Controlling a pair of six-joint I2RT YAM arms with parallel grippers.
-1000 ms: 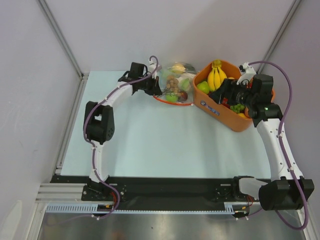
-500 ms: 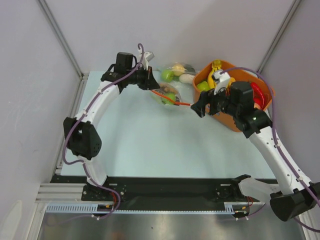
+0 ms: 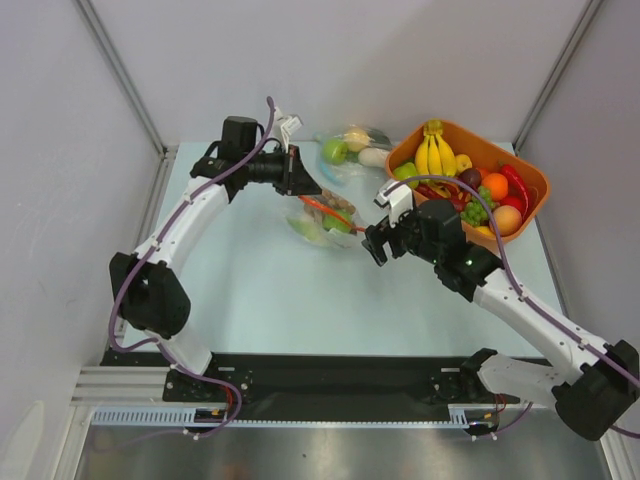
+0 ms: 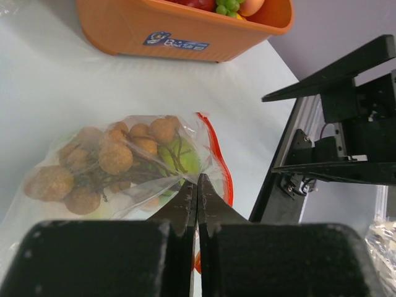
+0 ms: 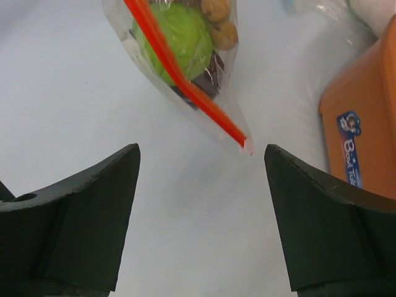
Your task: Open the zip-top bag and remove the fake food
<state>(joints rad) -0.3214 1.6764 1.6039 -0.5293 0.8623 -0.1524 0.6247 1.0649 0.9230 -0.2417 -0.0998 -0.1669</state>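
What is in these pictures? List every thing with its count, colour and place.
zip-top bag: one, clear with an orange-red zip strip, mid-table between the arms
fake food: several brown balls and a green piece, inside that bag
second bag: one, clear with green and pale contents, far edge of the table
basket: one, orange, far right
banana bunch: one, yellow, in the basket
other fruit: several, orange, red and green, in the basket
table: one, pale, under everything
left gripper: black, jaws shut on the zip-top bag's edge
right gripper: black, jaws open, near the bag's zip corner
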